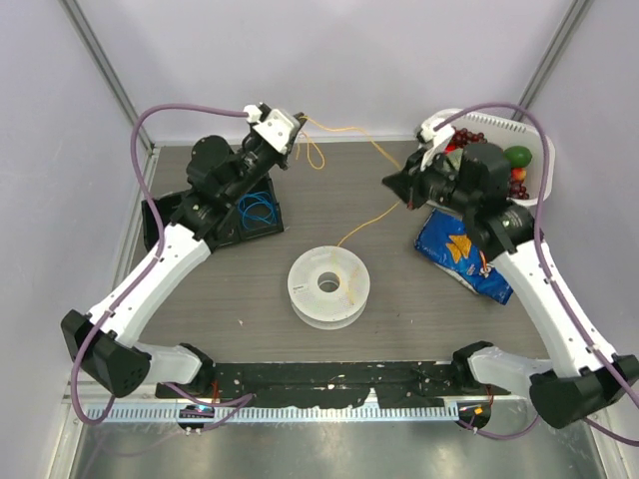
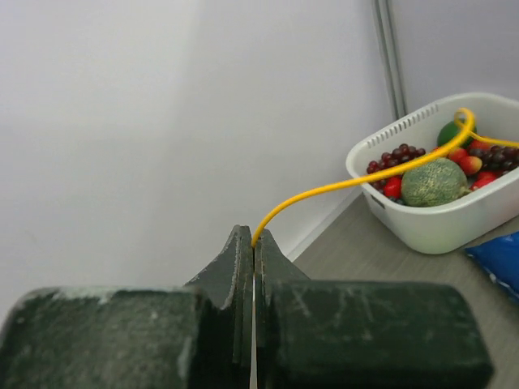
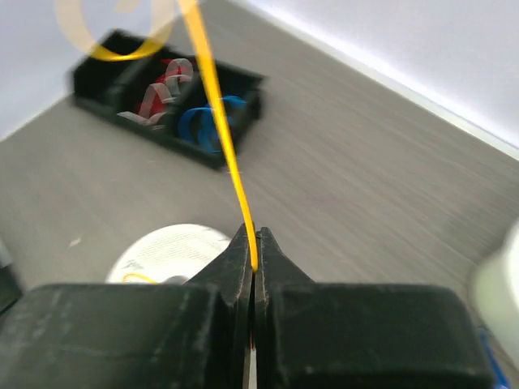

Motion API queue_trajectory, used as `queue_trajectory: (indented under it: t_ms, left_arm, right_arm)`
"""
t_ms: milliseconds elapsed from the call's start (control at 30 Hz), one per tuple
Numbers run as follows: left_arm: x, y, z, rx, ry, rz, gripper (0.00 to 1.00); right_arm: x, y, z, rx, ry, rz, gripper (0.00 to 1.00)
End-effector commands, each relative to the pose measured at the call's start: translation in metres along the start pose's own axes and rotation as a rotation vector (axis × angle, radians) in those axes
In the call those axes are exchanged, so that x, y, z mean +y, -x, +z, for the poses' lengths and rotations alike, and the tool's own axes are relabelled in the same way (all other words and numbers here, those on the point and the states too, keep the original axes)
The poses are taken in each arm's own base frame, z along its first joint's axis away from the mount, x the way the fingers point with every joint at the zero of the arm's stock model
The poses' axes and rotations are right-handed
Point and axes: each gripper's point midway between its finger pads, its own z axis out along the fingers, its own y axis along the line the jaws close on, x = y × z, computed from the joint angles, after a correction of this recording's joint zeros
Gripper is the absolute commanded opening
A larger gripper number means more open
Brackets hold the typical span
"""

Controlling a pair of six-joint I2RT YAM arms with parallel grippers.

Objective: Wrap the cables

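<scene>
both claws are clenching on the yellow cable. the left claw is held high near the middle of the table's far edge, jaws pressed together w/ the cable coming out btwn the tips and arcing off right, twd the white basket in the far-right corner. the right claw is hovering just in front of that basket, likewise pinching the cable, which is running up and away from its tips twd the left claw.

so the cable is hanging in the air btwn the two claws, its long axis running roughly left-right along the far edge, w/ a small slack loop dangling just beside the left claw. from the right claw a second stretch is dropping down and in to the white spool at the table's centre. its end is reaching the spool, but can't tell if it's fixed there.

judging from this, the coming move is turning on that spool-to-right-claw stretch. the spool is lying nearer the right claw, on its near-left side, so that arm is prob the one to lead the winding while the left is feeding slack. risk: the loop snagging on the black tray under the left arm.
</scene>
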Motion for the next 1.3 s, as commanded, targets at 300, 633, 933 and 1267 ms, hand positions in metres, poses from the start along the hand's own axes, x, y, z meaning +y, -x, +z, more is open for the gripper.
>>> queue_trajectory:
  t_ms: [300, 633, 933, 1267]
  left_arm:
    - [-0.028, 0.041, 0.010, -0.291, -0.035, 0.527, 0.00]
    - [-0.099, 0.022, -0.028, -0.383, -0.286, 0.749, 0.00]
    - [-0.112, 0.011, -0.027, -0.303, -0.387, 0.704, 0.00]
    - [-0.126, 0.004, -0.028, -0.303, -0.429, 0.735, 0.00]
  right_arm:
    - [-0.002, 0.019, -0.016, 0.220, 0.368, -0.033, 0.80]
    - [0.035, 0.038, -0.029, 0.046, 0.431, 0.180, 0.81]
    - [0.059, 0.042, -0.010, 0.023, 0.434, 0.175, 0.78]
    - [0.076, 0.040, 0.009, 0.023, 0.444, 0.231, 0.73]
